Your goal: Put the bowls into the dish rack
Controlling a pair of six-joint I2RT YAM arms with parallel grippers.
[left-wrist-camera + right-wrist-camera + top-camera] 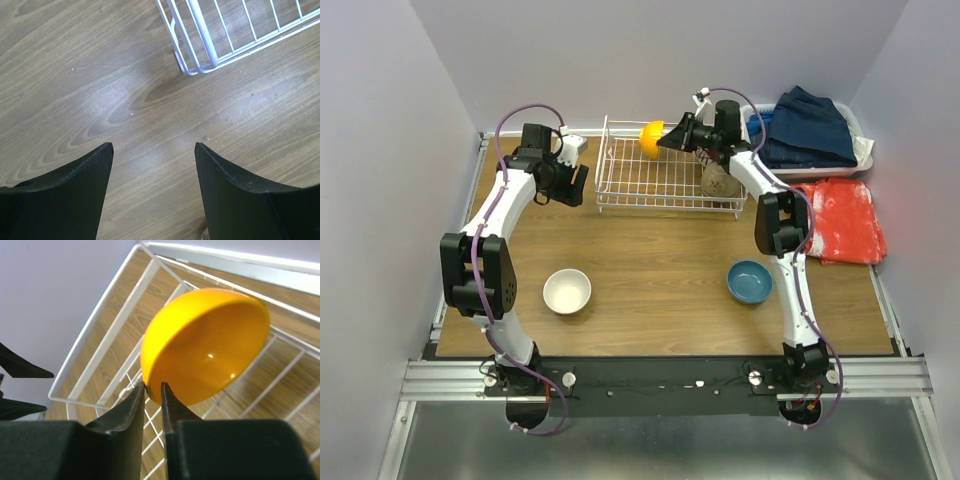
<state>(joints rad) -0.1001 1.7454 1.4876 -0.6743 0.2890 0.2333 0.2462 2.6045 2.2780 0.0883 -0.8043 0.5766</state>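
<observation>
Above the far edge of the dish rack [650, 182] [95, 320], we see the orange bowl [651, 138] [205, 345] tipped on its edge, its glossy inside facing the right wrist camera. The right gripper [666, 140] [152, 387] has its rim between the fingertips, the jaws only a sliver apart on it. A tan-brown bowl [720, 182] lies inside the rack at its right end, partly behind the right arm. On the table [660, 250] nearer the arm bases we find a white bowl [567, 291] on the left and a blue bowl [749, 281] on the right, well apart. The left gripper [576, 186] [152, 145] hangs just beside the rack's left near corner, jaws spread wide over bare wood, holding nothing.
</observation>
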